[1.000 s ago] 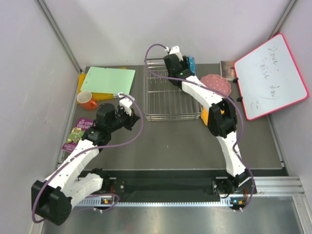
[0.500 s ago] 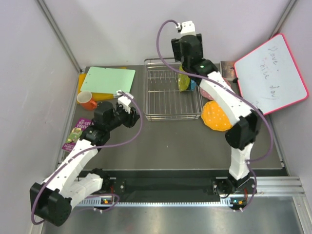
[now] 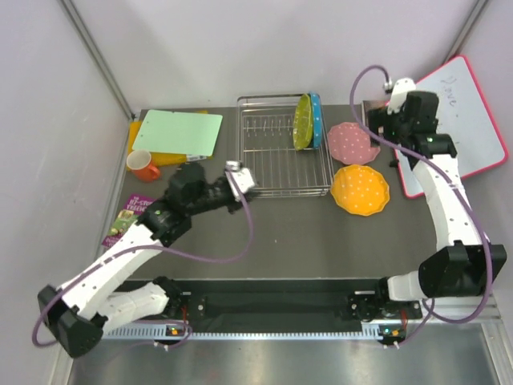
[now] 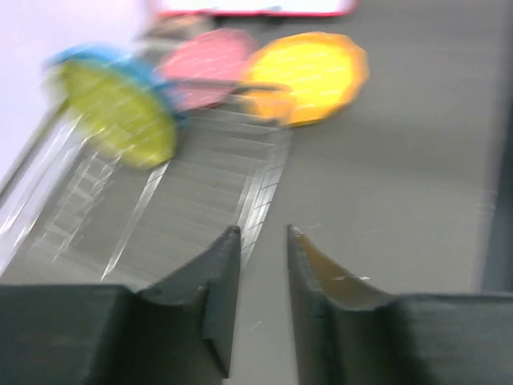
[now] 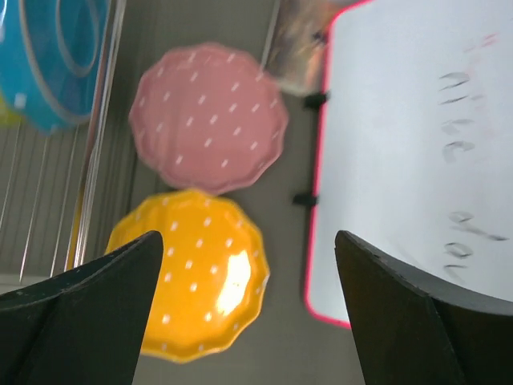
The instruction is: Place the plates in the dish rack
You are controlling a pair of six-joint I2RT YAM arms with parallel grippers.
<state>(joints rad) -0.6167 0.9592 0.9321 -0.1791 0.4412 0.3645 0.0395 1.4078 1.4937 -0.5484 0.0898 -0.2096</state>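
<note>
Seen from above, the dish rack [image 3: 276, 160] sits at the back of the counter [image 3: 280, 233]. The yellow-green plate [image 3: 302, 122] and blue plate [image 3: 315, 118] stand upright at its right end. The pink plate [image 3: 353, 142] and orange plate [image 3: 360, 189] lie flat just to its right. The left gripper [image 3: 240, 178] hovers by the rack's near-left corner.

In the left wrist view, that gripper's jaws stand narrowly apart and hold nothing.

In the right wrist view, the right gripper [image 5: 247, 237] is spread wide and empty above the two flat plates.
</note>
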